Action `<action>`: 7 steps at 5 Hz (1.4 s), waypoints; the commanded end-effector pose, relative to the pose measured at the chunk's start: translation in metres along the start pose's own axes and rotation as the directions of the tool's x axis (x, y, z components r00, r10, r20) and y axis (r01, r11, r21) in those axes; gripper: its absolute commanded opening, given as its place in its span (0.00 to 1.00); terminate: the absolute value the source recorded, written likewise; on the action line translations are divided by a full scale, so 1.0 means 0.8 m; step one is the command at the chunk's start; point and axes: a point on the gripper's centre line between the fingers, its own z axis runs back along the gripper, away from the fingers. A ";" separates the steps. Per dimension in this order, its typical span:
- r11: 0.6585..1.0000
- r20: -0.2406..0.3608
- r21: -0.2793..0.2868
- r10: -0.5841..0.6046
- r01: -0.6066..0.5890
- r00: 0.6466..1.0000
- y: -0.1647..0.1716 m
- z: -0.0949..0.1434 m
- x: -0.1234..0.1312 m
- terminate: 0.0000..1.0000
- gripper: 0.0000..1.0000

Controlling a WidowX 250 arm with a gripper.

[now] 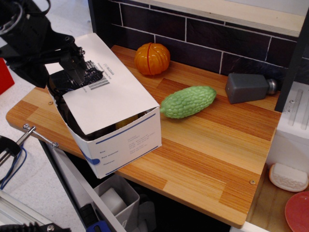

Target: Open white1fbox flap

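Shows white1fbox (113,123) at the wooden counter's (207,145) left edge, black gripper (72,67) over its barcoded flap (108,96), green gourd (188,101) beside.

The wooden table (203,145) carries white1fbox (126,140), pumpkin (151,58), green gourd (188,102), grey shaker (248,87).

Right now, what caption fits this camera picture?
Black gripper at the barcode flap of the white box, beside a green gourd.

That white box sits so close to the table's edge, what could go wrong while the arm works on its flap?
The white box overhangs the wooden table at its near corner, so a pull on the flap might tip it off. The gripper meets the flap only at its far edge by the barcode, so it could slip free. A sideways shove could nudge the green bumpy gourd.
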 end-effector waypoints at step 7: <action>0.997 0.177 0.009 -0.074 0.074 0.981 -0.041 0.003 0.029 0.00 1.00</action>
